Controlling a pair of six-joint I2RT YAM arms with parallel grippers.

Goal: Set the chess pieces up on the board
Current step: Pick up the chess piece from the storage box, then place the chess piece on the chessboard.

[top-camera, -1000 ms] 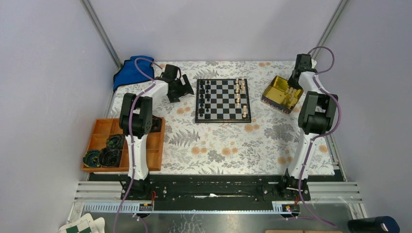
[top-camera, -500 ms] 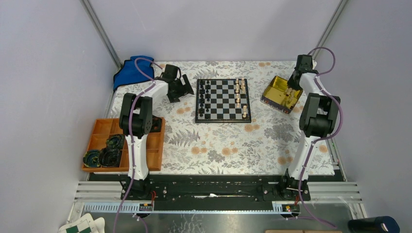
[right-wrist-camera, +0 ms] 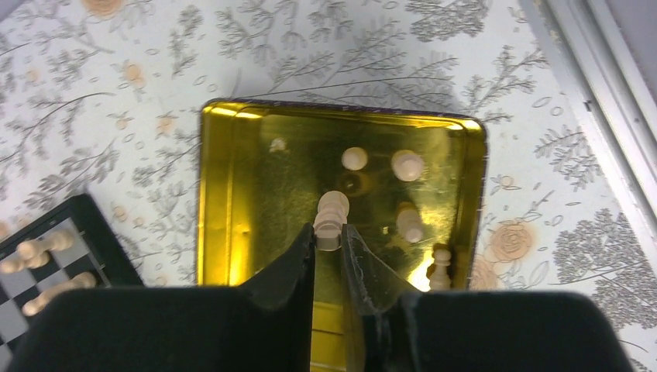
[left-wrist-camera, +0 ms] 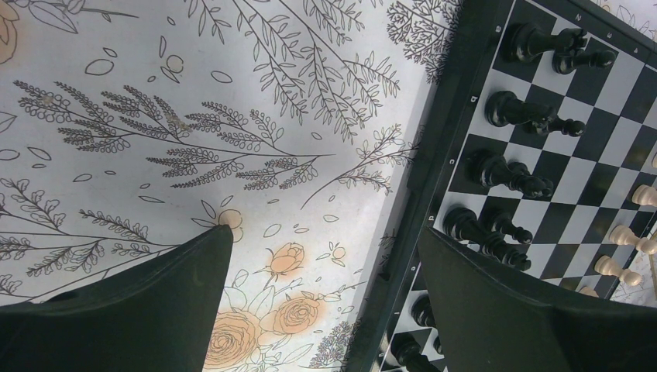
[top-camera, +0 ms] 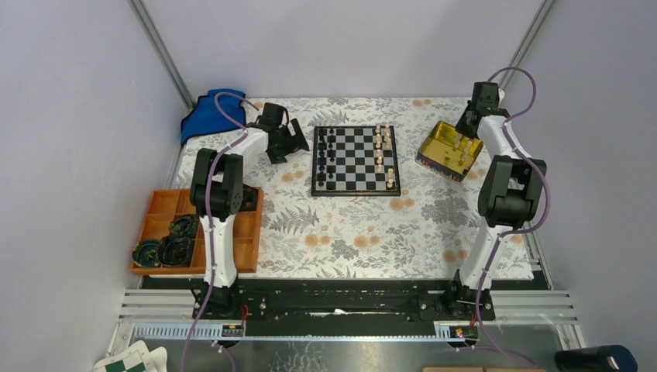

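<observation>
At the far right of the floral surface [top-camera: 349, 232], the right end effector [right-wrist-camera: 329, 232] hangs over an open gold tin [right-wrist-camera: 232, 194]. Its fingers are pressed against a pale chess piece [right-wrist-camera: 333, 209], which is pinched upright between the tips. Several loose pale figures [right-wrist-camera: 407, 164] lie scattered on the tin's shiny floor, beyond and to the right of the pinched one. The tin sits askew near the right edge of the board [top-camera: 356, 191], not touching it.

The board lies at the far middle of the surface. The black pieces [top-camera: 328, 159] are lined up in its two left columns, while the pale pieces [top-camera: 382, 147] stand in a looser, gapped group along its right side.

The left end effector [left-wrist-camera: 324, 232] hovers beside the board's left border, fingers spread wide with nothing between them. In the left wrist view, one dark finger covers part of the nearest squares.

A crumpled blue cloth [top-camera: 208, 112] fills the far left corner behind the left arm. At near left an orange compartment tray [top-camera: 159, 205] holds dark round parts [top-camera: 174, 248], partly hidden by the left arm's elbow. A green-and-white checkered folded thing [top-camera: 128, 362] lies off the surface at the bottom left.
</observation>
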